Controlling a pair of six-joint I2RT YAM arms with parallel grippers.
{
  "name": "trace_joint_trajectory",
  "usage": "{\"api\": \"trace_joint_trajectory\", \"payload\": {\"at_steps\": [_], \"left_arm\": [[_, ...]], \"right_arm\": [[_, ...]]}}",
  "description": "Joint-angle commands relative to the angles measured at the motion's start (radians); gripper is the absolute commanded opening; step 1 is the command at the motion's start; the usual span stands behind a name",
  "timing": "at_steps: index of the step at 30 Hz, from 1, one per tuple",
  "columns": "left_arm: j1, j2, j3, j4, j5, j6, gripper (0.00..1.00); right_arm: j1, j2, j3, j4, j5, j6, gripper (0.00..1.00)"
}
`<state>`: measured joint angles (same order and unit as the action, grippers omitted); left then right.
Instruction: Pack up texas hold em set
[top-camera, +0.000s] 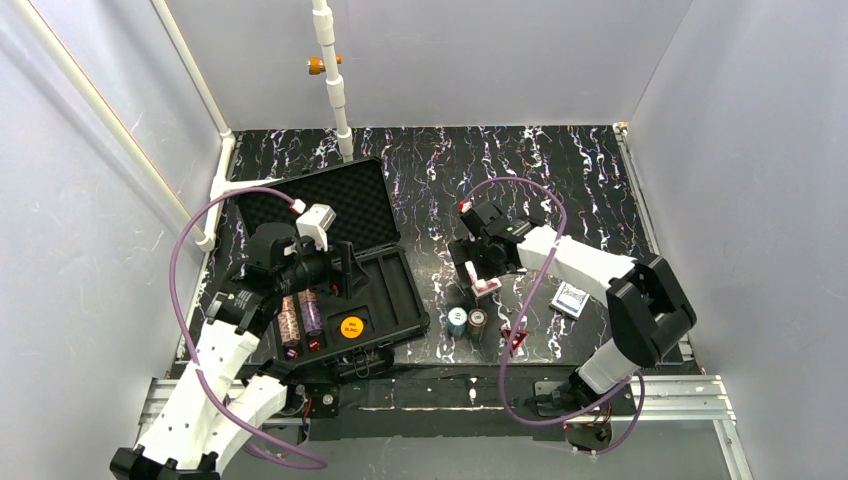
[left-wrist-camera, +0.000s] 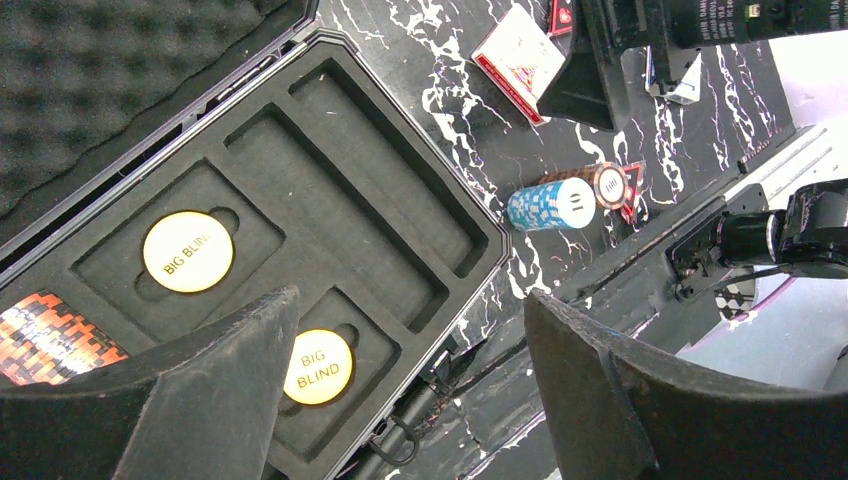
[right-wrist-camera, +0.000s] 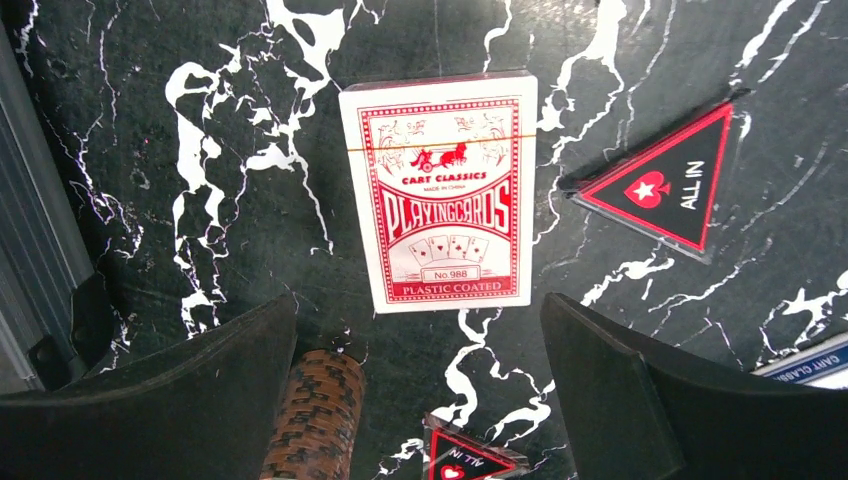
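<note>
The black case lies open at the left, its foam lid (top-camera: 335, 195) leaning back and its slotted tray (top-camera: 385, 290) holding two chip stacks (top-camera: 299, 316) and an orange disc (top-camera: 351, 326). The left wrist view shows two "BIG BLIND" discs (left-wrist-camera: 188, 251) in the tray (left-wrist-camera: 330, 180). My left gripper (top-camera: 345, 268) hovers open and empty over the tray (left-wrist-camera: 410, 385). My right gripper (top-camera: 478, 268) is open and empty just above the red card deck (right-wrist-camera: 440, 190) on the table. A brown chip stack (right-wrist-camera: 315, 415) lies by its left finger. An "ALL IN" triangle (right-wrist-camera: 665, 185) lies beside the deck.
A blue chip stack (top-camera: 457, 321) and a brown one (top-camera: 478, 321) lie right of the case. A red triangle (top-camera: 517, 338) and a blue deck (top-camera: 571, 298) lie further right. A white pipe (top-camera: 336, 90) stands behind the lid. Grey walls enclose the table.
</note>
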<state>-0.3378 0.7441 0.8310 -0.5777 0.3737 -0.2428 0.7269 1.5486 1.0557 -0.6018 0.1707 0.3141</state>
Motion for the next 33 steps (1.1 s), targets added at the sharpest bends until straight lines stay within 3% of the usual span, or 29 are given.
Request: {"api": "trace_joint_trajectory", "payload": {"at_steps": [1, 32, 33], "left_arm": [[-0.004, 0.006, 0.023, -0.018, -0.003, 0.017, 0.81], [-0.005, 0.033, 0.029, -0.028, -0.021, 0.022, 0.8], [-0.006, 0.035, 0.029, -0.027, -0.021, 0.022, 0.8]], "right_arm": [[-0.018, 0.038, 0.05, 0.02, -0.053, -0.046, 1.0], [-0.034, 0.153, 0.011, 0.072, -0.007, -0.073, 1.0], [-0.034, 0.155, 0.011, 0.071, -0.006, -0.073, 0.97]]}}
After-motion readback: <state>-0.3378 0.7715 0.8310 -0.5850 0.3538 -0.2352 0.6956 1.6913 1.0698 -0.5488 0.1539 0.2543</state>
